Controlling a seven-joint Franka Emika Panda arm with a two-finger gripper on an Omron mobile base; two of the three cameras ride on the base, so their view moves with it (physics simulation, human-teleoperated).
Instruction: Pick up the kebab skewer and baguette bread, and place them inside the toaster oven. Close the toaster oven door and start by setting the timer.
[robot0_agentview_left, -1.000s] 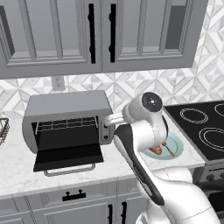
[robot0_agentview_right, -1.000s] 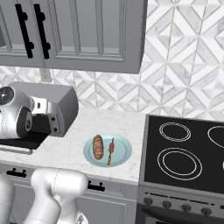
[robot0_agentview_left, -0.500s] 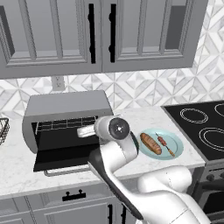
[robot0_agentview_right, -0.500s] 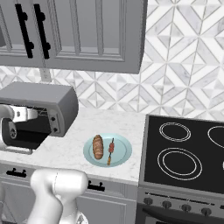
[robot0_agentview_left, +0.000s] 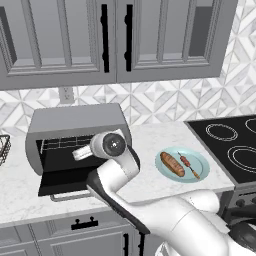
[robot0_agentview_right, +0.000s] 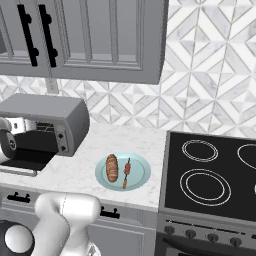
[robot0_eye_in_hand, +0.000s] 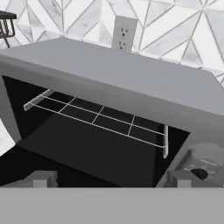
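The toaster oven (robot0_agentview_left: 75, 125) stands on the counter at the left with its door (robot0_agentview_left: 62, 184) dropped open and its wire rack (robot0_eye_in_hand: 100, 120) bare. My gripper (robot0_agentview_left: 77, 154) hangs just in front of the opening, pointing into the dark interior. In the hand view both fingertips (robot0_eye_in_hand: 41, 178) sit far apart, so it is open and holds nothing. The baguette bread (robot0_agentview_left: 172, 163) and the kebab skewer (robot0_agentview_left: 189, 166) lie side by side on a pale blue plate (robot0_agentview_left: 200, 159), well to the right of the gripper. The right base view shows the baguette (robot0_agentview_right: 112, 167) left of the skewer (robot0_agentview_right: 126, 172).
A black stovetop (robot0_agentview_left: 232, 145) borders the counter on the right. A wire basket (robot0_agentview_left: 2, 147) sits at the far left edge. The oven's knob panel (robot0_eye_in_hand: 199, 168) is on its right side. A wall outlet (robot0_eye_in_hand: 124, 33) and grey cabinets (robot0_agentview_left: 115, 40) are behind and above.
The arm swung left from near the oven's knob panel to the front of the open oven. The gripper stayed open and empty; bread and skewer stayed on the plate.
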